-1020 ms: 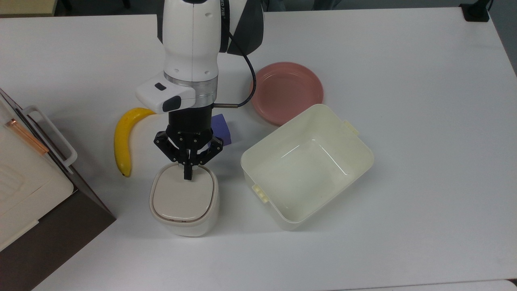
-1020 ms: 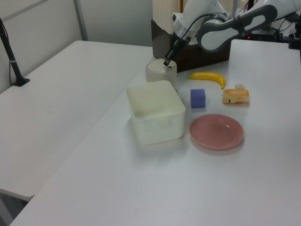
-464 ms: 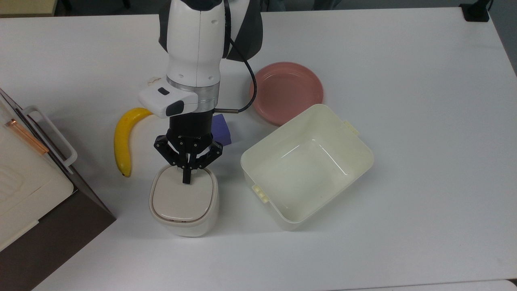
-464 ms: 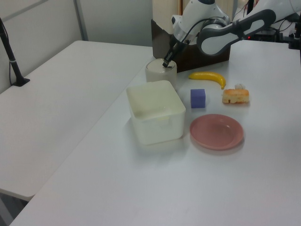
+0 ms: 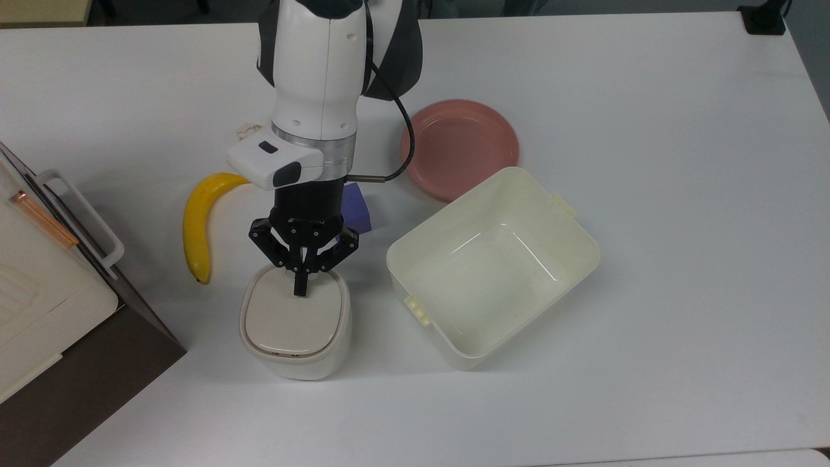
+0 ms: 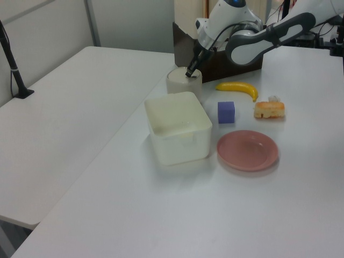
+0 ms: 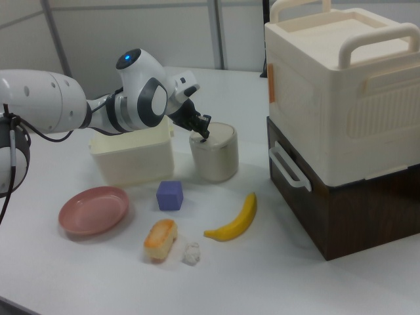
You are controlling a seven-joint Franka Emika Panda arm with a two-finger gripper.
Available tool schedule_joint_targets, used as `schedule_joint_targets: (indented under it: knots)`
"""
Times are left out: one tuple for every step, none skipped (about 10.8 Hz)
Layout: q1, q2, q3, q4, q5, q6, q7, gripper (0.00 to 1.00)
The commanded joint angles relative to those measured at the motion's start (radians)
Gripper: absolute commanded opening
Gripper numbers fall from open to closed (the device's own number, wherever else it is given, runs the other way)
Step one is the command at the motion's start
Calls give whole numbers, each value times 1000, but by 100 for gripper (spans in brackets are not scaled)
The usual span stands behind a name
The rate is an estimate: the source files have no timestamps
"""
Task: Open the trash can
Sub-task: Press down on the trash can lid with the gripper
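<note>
- I had the gripper (image 5: pixel 299 290) with fingers pressed together, tip on the lid's edge nearest the arm.
- The trash can (image 5: pixel 296 327), rounded-square, smooth cream with flat beige lid, stood closed.
- Beside the trash can: a lidless tub (image 5: pixel 493 266), banana (image 5: pixel 198 224), purple cube (image 5: pixel 357 206); a pink plate (image 5: pixel 460 148) beyond.

One banana (image 5: pixel 196 228) — one plate (image 5: pixel 462 148) — one cube (image 7: pixel 170 195)
</note>
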Motion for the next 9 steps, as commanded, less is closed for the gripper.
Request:
schedule_joint_targets:
  knots:
    - [-2, 3, -1, -34, -11, 29, 91, 0]
    - [-2, 0, 0, -25, -11, 27, 139, 0]
    - [-4, -9, 0, -20, -8, 21, 169, 0]
    - [-8, -21, 2, -20, 11, 13, 177, 0]
    - [-13, -35, 2, -19, 46, -8, 173, 1]
    - [-16, -44, 2, -19, 66, -32, 171, 12]
    - [-18, -54, 3, -19, 72, -37, 170, 19]
    - [-27, -61, 9, -19, 84, -39, 171, 21]
    - [-48, -77, 22, -16, 148, -53, 171, 22]
